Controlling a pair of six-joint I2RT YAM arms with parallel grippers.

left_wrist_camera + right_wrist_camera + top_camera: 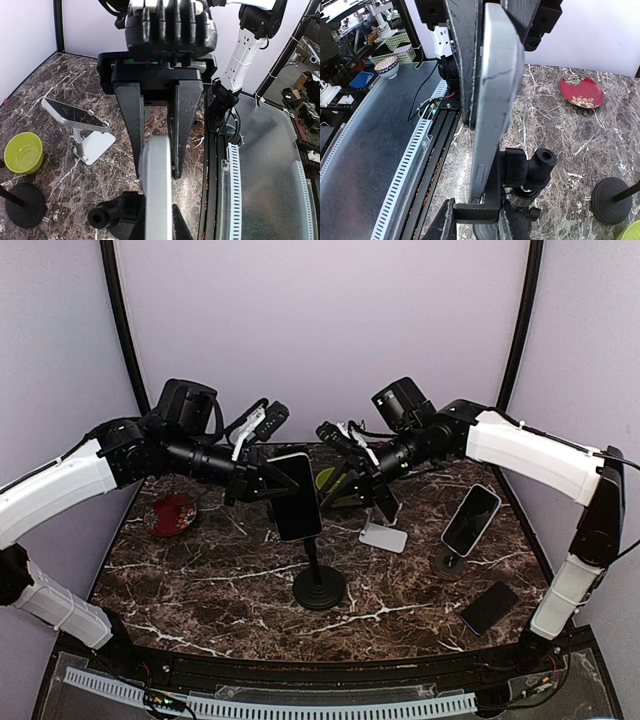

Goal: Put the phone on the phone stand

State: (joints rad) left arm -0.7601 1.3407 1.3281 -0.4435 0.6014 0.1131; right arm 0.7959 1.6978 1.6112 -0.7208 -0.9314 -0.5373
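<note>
Surface: dark marble-patterned table (200,575) with white veining.
Room: pale lilac walls (320,330) on three sides, with black posts (122,315) at the 11 and 1 o'clock corners.
Near edge: slotted white rail (300,706) ran along 6 o'clock, and both arm bases stood just behind it.
Task item: phone (296,498), silver-edged, stood upright at table centre with its dark screen toward 6 o'clock.
Support: black stand (320,590) comprised a round foot, a thin pole and a black cradle (120,220) under the phone. The phone's lower end met the cradle, but whether it was fully seated could not be told.
Left gripper (158,170): came in from 9 o'clock, its claw pinched narrow on the phone's edge.
Right gripper (492,85): came in from 2 o'clock, its claw clamped on the opposite edge of the same phone.
Item, 9 o'clock: red plate (173,516) with a floral pattern, well apart from the stand.
Item, 12 o'clock: green bowl (22,152), beneath the right arm's wrist.
Item, 2 o'clock: white stand (384,537) carried a second phone (75,114), tilted back.
Item, 3 o'clock: third phone (471,519) leaned on a round-footed holder (447,562).
Item, 4 o'clock: fourth phone (489,607) lay flat near the table's right edge.
Open room: the widest bare marble lay from 7 to 8 o'clock, between the black stand and the red plate. The right half was crowded.
Markings: all were too small or blurred to read.
</note>
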